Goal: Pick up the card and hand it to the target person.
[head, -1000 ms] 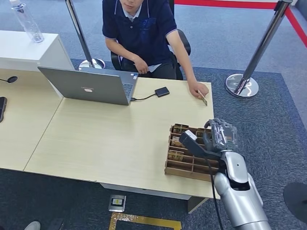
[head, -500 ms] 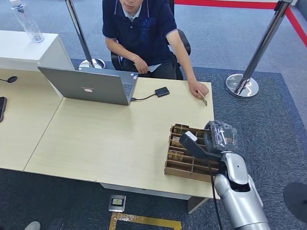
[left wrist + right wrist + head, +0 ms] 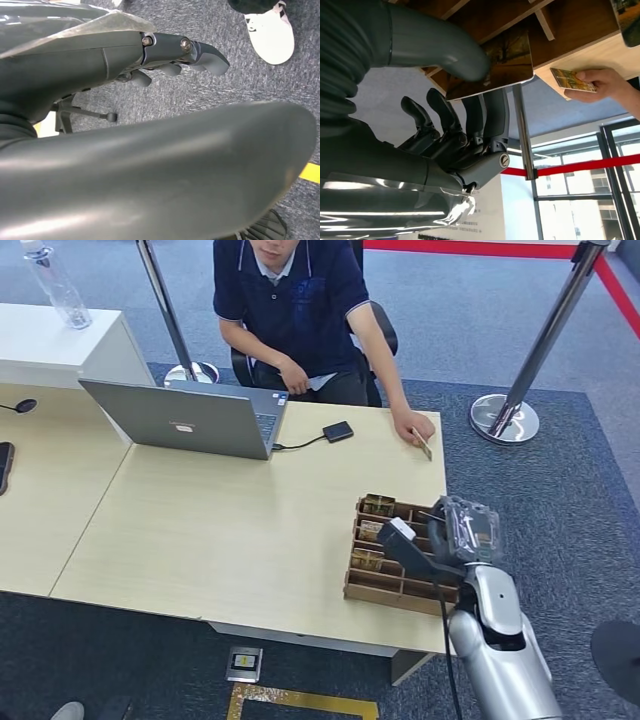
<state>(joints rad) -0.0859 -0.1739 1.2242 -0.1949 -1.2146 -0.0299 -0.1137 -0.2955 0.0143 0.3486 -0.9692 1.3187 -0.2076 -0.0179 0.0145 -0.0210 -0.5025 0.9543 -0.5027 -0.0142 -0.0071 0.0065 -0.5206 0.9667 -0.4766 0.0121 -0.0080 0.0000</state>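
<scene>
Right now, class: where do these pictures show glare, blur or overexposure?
Right wrist view: windows blown out white, card in the right hand dim but sharp. Left wrist view: the near left hand is soft, with pale glare. Head view: evenly lit, sharp.

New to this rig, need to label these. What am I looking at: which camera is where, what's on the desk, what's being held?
It is a humanoid robot with two silver arms. The wide picture looks down from its head at a desk with a laptop, a wooden tray of cards and a seated person. The person's hand rests on a card at the desk's far edge. The other two pictures come from wrist cameras and are turned. The right hand pinches a card between thumb and fingers over the tray. The left hand hangs above the carpet, holding nothing.
</scene>
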